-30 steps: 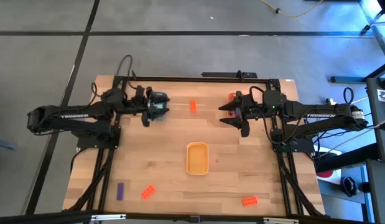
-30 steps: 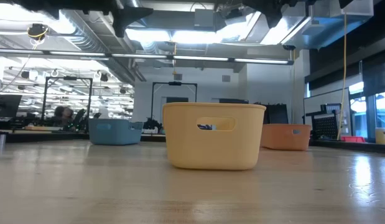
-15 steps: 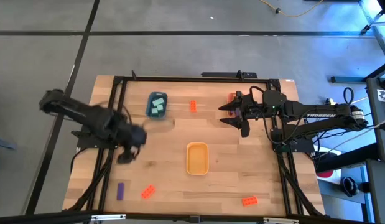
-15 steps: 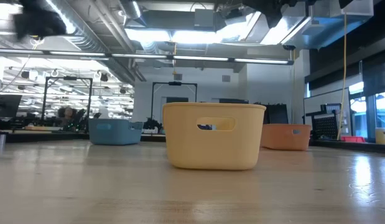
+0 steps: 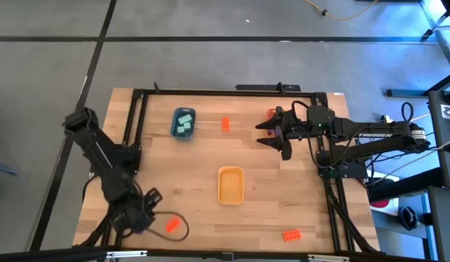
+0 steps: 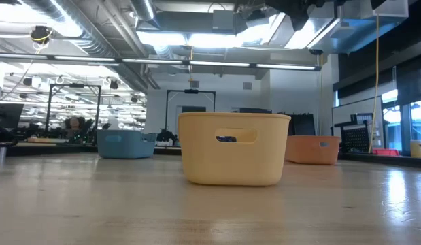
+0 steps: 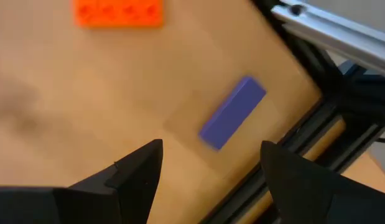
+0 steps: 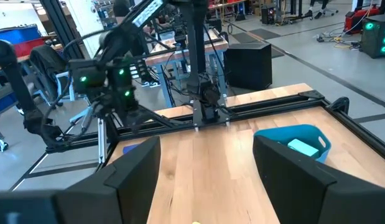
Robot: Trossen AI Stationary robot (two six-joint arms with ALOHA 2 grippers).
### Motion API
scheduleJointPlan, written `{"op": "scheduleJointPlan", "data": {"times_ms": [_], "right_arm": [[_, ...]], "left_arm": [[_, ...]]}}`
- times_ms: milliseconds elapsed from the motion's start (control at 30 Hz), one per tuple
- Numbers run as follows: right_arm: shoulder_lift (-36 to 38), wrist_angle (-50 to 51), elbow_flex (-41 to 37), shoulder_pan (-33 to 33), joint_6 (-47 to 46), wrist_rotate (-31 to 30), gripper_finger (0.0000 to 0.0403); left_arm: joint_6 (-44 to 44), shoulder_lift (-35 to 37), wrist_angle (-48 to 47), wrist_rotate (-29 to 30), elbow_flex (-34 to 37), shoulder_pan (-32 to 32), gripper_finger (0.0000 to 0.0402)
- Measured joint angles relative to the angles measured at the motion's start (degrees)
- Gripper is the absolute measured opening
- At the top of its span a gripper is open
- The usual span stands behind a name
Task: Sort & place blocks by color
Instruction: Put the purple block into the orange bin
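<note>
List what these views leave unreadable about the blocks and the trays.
- High view: the purple block is hidden under the left tool; both wrist views show it.
- High view: the orange tray is mostly covered by the right tool, so its contents are hidden.
- Low view: the yellow tray wall hides its inside.
- High view: the mint blocks in the blue tray are too small to count.

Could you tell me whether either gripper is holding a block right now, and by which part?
Nothing is held. The left gripper hangs open over the purple block; the right gripper is open and empty.
</note>
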State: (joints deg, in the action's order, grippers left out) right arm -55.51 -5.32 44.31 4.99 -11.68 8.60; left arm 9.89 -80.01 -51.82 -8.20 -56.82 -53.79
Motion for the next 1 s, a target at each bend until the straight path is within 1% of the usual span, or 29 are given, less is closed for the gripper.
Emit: {"op": "scheduleJointPlan", "data": {"times_ms": [67, 233, 333, 500, 700, 867, 1000], "right_arm": [[0.0, 0.0, 0.0, 0.0, 0.0, 0.0, 0.0259], [0.0, 0.0, 0.0, 0.0, 0.0, 0.0, 0.0259], [0.0, 0.0, 0.0, 0.0, -0.2, 0.0, 0.0259], [0.0, 0.0, 0.0, 0.0, -2.4, 0.0, 0.0259], [0.0, 0.0, 0.0, 0.0, -3.2, 0.0, 0.0259], [0.0, 0.0, 0.0, 0.0, -3.2, 0.0, 0.0259], [0.0, 0.0, 0.0, 0.0, -3.2, 0.0, 0.026]], "left_arm": [[0.0, -2.4, 1.7, 0.7, 0.0, -1.6, 0.0262], [-1.2, -7.8, 2.2, 3.4, 0.0, -4.5, 0.0262], [-2.6, -10.8, 2.2, 3.0, 0.0, -5.1, 0.0262], [-2.6, -14.1, 2.5, -0.1, 0.0, -4.7, 0.0262], [-2.0, -15.2, 3.9, -0.1, 0.4, -4.6, 0.0262], [0.4, -15.2, 7.4, -1.9, 3.4, -4.8, 0.0262], [0.2, -15.2, 9.0, -1.6, 5.2, -4.8, 0.0262]]}}
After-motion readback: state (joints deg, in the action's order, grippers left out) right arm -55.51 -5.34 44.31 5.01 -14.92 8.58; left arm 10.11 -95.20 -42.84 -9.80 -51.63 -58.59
